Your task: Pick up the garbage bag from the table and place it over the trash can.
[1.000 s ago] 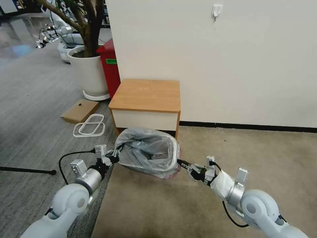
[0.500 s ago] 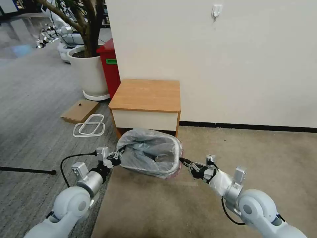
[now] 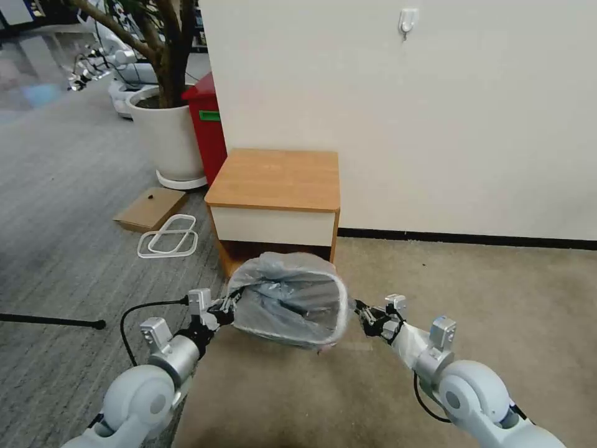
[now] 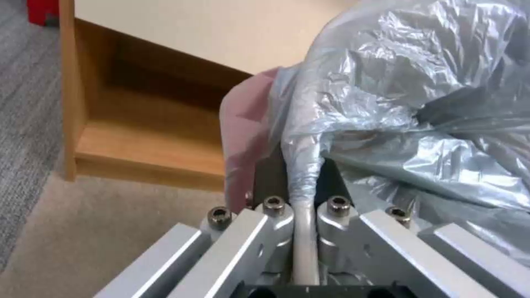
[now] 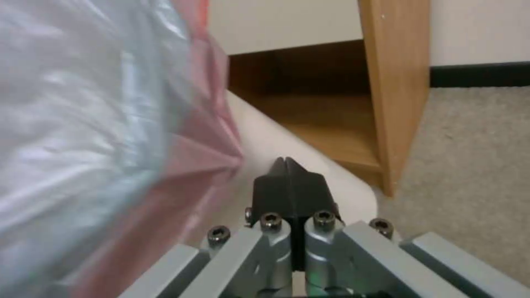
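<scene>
The grey garbage bag point(image 3: 292, 298) with its pinkish rim is pulled over the cream trash can point(image 5: 265, 140), which sits tilted on the beige floor in front of the table point(image 3: 273, 177). My left gripper point(image 3: 225, 305) is at the can's left side. In the left wrist view the left gripper point(image 4: 301, 174) is shut on the bag-covered rolled rim point(image 4: 304, 231). My right gripper point(image 3: 359, 309) sits just off the can's right side. In the right wrist view the right gripper point(image 5: 284, 163) is shut with nothing between its fingers, beside the bag's pink edge point(image 5: 198, 157).
The table's open lower shelf point(image 4: 149, 140) lies just behind the can. A white plant pot point(image 3: 165, 134) and a tall red bin point(image 3: 208, 121) stand at the back left. Cardboard point(image 3: 149, 208), white wire frames point(image 3: 169, 244) and a black rod point(image 3: 50, 320) lie on the grey carpet to the left.
The can with the bag has shifted toward me and a little right, tilting its mouth more my way. Both arms drew back, and the right gripper now sits clear of the bag's edge.
</scene>
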Robot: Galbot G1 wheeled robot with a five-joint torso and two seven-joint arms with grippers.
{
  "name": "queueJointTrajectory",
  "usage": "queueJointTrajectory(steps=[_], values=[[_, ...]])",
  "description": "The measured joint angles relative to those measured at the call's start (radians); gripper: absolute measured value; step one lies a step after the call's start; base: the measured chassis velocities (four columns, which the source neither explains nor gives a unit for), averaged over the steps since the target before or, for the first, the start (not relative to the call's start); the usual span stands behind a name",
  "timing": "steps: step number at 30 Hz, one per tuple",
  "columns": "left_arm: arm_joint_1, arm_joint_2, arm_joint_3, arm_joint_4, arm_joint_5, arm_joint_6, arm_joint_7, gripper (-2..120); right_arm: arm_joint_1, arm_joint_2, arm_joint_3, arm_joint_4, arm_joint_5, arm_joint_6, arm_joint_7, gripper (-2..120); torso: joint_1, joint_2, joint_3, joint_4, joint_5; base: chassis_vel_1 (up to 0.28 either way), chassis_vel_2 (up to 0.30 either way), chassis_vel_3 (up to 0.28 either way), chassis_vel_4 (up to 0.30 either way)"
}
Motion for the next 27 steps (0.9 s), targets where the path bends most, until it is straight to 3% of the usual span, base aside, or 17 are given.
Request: queueJointTrajectory(steps=[8, 13, 21, 23, 27], values=[[-0.004, -0.009, -0.007, 0.010, 0.010, -0.001, -0.005, 0, -0.027, -0.009, 0.017, 0.006, -0.077, 0.036, 0.068, 0, 0.000, 0.000, 0.000, 0.0000, -0.0001, 0.000, 0.000, 0.000, 0.000], [-0.026, -0.019, -0.004, 0.028, 0.017, -0.003, -0.076, 0, -0.058, -0.033, 0.045, 0.026, -0.222, 0.094, 0.175, 0, 0.000, 0.000, 0.000, 0.0000, 0.0000, 0.000, 0.000, 0.000, 0.000], [-0.042, -0.038, 0.021, 0.035, 0.068, -0.001, -0.157, 0, -0.107, -0.087, 0.085, 0.174, -0.423, 0.176, 0.216, 30, 0.000, 0.000, 0.000, 0.0000, -0.0001, 0.000, 0.000, 0.000, 0.000], [-0.037, -0.042, 0.025, 0.034, 0.094, 0.000, -0.171, 0, -0.119, -0.098, 0.089, 0.252, -0.490, 0.180, 0.191, 41, 0.000, 0.000, 0.000, 0.0000, -0.0001, 0.000, 0.000, 0.000, 0.000], [-0.023, -0.045, 0.032, 0.024, 0.157, -0.001, -0.186, 0, -0.125, -0.124, 0.096, 0.368, -0.586, 0.176, 0.084, 44, 0.000, 0.000, 0.000, 0.0000, -0.0002, 0.000, 0.000, 0.000, 0.000]])
